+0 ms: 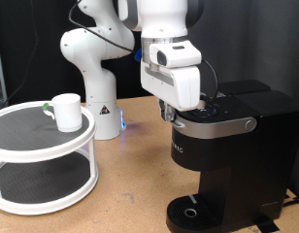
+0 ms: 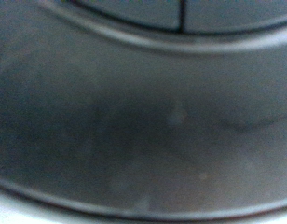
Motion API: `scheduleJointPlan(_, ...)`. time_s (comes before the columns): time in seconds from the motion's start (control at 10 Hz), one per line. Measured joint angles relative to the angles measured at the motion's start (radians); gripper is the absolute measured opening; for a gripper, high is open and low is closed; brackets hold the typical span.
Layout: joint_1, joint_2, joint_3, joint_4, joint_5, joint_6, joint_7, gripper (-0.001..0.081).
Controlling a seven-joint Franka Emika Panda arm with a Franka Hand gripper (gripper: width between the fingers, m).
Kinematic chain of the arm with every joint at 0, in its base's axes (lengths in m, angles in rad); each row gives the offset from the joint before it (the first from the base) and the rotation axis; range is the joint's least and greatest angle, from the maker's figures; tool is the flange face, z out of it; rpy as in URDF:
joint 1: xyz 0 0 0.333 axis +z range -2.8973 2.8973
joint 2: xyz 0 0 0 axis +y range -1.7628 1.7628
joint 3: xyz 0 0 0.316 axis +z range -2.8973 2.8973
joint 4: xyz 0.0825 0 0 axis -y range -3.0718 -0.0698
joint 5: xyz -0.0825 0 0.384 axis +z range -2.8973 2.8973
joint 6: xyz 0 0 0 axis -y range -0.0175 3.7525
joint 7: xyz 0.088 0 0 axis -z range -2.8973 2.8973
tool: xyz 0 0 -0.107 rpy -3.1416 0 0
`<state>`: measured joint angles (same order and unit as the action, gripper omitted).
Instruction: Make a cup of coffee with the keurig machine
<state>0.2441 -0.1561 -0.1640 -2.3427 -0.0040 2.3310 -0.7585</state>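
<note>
Gripper (image 1: 170, 114), opening unreadable, presses on keurig machine (image 1: 227, 155) lid; cup (image 1: 65, 111) waits left on white stand (image 1: 43, 146); lid step apparently underway.

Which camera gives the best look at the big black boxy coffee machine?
The exterior view: the big black boxy coffee machine shows whole there, from grey-banded lid to round base, with the robot's hand at its lid. The wrist view shows only a blurred dark curved surface, filling the picture.

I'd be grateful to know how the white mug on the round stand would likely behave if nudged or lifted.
The cup looks like rigid glazed ceramic, so probably stiff, fairly slippery and breakable if dropped. It stands upright on the tiered stand's top shelf, so a low push would likely slide it; a high push might tip it. The hand is at the keurig machine.
</note>
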Motion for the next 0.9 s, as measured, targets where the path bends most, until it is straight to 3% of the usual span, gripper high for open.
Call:
scheduleJointPlan(0.3, 0.0, -0.001, -0.002, 0.0, 0.016, 0.0, -0.007, 0.0002)
scheduleJointPlan(0.9, 0.0, -0.031, -0.023, -0.009, 0.12, 0.0, -0.126, 0.0002)
